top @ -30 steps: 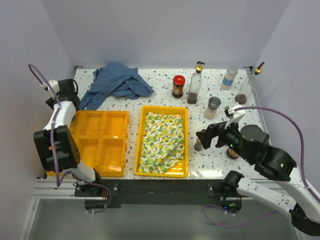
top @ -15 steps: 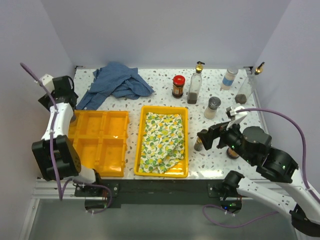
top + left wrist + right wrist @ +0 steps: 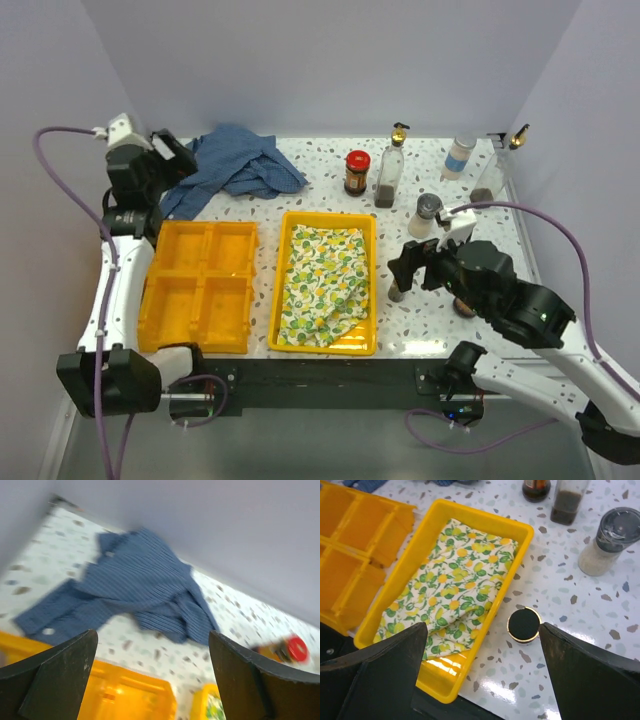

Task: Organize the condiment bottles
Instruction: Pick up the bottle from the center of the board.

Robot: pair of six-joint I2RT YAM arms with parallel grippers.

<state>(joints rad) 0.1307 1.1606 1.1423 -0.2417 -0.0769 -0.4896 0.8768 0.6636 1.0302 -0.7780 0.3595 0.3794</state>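
Note:
Condiment bottles stand at the back right: a red-lidded dark jar, a glass bottle with a gold pourer, a grey-capped shaker, a blue-labelled white bottle and a second pourer bottle. A small black-capped jar stands beside the lemon-cloth tray; it also shows in the right wrist view. My right gripper hovers open above it, the jar near the right finger. Another jar is partly hidden under my right arm. My left gripper is open and empty, raised near the blue cloth.
A blue striped cloth lies at the back left. A yellow divided tray sits front left. A yellow tray holds a lemon-print cloth. The white walls close in on both sides.
My left arm has lifted and swung from the far left edge toward the blue cloth. My right gripper has stayed almost in place, over the small black-capped jar.

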